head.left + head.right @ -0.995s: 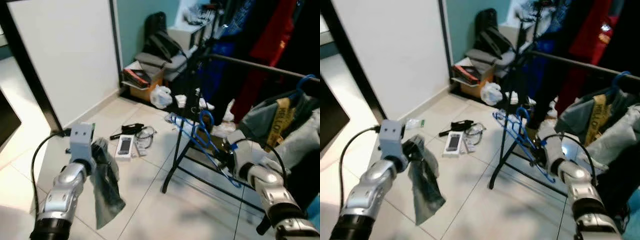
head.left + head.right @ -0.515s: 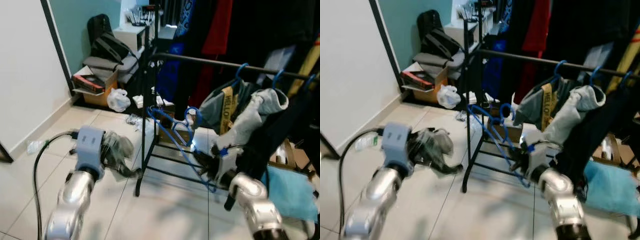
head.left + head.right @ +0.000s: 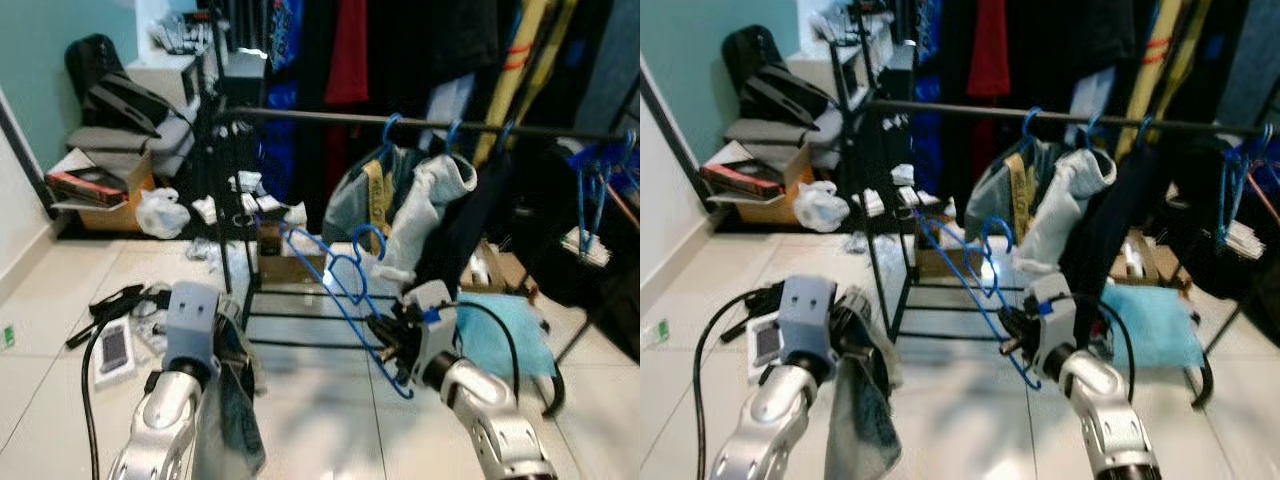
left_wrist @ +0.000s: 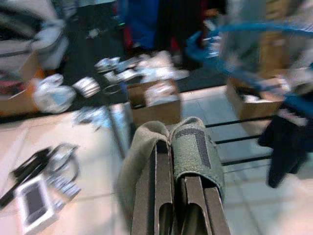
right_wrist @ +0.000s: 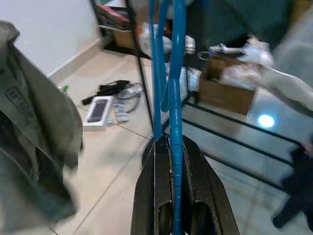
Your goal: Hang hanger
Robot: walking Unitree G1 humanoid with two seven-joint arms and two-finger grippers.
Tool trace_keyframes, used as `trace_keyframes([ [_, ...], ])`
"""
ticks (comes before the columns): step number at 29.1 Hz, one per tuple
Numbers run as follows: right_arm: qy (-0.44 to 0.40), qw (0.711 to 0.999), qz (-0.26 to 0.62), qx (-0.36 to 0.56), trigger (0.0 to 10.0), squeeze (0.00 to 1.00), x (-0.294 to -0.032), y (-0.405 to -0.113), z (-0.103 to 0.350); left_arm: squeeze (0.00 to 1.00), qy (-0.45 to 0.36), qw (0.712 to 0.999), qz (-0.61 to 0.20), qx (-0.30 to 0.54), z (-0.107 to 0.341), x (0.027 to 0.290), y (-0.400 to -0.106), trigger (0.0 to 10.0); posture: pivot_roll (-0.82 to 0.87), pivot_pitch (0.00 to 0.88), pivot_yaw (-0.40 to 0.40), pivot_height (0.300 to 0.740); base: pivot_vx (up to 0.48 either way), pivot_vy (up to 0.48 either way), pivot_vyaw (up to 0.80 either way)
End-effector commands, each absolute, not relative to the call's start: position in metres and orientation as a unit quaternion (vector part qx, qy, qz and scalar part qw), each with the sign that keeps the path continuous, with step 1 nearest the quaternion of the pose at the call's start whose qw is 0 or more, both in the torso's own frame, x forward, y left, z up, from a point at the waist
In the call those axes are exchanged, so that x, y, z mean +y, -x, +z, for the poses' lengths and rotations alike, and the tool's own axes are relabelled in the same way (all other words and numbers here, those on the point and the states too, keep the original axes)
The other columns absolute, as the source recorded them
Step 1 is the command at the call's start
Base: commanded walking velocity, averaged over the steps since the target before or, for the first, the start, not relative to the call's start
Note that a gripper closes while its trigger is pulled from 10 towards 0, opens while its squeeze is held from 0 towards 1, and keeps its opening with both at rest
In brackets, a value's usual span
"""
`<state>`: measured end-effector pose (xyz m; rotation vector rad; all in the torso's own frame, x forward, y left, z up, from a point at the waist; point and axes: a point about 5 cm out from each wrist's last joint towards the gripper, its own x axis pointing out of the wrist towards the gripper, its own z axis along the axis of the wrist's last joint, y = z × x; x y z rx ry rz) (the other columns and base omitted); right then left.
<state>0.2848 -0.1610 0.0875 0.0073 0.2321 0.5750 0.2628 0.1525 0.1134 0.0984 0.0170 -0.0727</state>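
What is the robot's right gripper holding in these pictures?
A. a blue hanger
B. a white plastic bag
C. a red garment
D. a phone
A: the right gripper has its jaws shut on the blue hanger, held in front of the clothes rail.

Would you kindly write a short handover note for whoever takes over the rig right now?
Right end effector: shut on the blue hanger, held out in front of the clothes rail, below its height.
Left end effector: shut on a grey-green garment that hangs down from it over the floor.
Rail: several garments already hang there on blue hangers; bare rail shows toward its left end.
Done: hanger picked up and brought before the rack.
Left: raise the hanger, hook it over the rail, release.
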Motion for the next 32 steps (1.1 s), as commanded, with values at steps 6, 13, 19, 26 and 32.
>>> trace_keyframes([
  [6, -0.018, 0.937, 0.33, 0.113, 10.0, 0.0, -0.16, -0.273, 0.098, 0.0, -0.088, 0.995, -0.035, 0.006, 0.121, 0.155, -0.273, 10.0, -0.07, 0.0, 0.018, 0.74, 0.0, 0.0, -0.53],
  [13, 0.064, 0.881, 0.447, 0.139, 10.0, 0.0, -0.168, -0.247, 0.107, 0.0, -0.114, 0.992, 0.033, -0.043, 0.16, 0.184, -0.303, 10.0, -0.08, 0.0, 0.038, 0.74, 0.0, 0.0, 0.0],
  [19, 0.082, 0.862, 0.476, 0.155, 10.0, 0.0, -0.182, -0.235, 0.122, 0.0, -0.104, 0.991, 0.057, -0.063, 0.181, 0.193, -0.313, 10.0, -0.09, 0.0, 0.055, 0.74, 0.0, 0.0, 0.0],
  [26, 0.09, 0.837, 0.518, 0.153, 10.0, 0.0, -0.185, -0.22, 0.148, 0.0, -0.037, 0.997, 0.043, -0.057, 0.196, 0.179, -0.318, 10.0, -0.09, 0.0, 0.066, 0.74, 0.0, 0.0, 0.0],
  [32, 0.091, 0.836, 0.527, 0.126, 10.0, 0.0, -0.182, -0.222, 0.163, 0.0, -0.049, 0.997, 0.037, -0.049, 0.193, 0.175, -0.318, 10.0, -0.09, 0.0, 0.065, 0.74, 0.0, 0.0, 0.0],
])
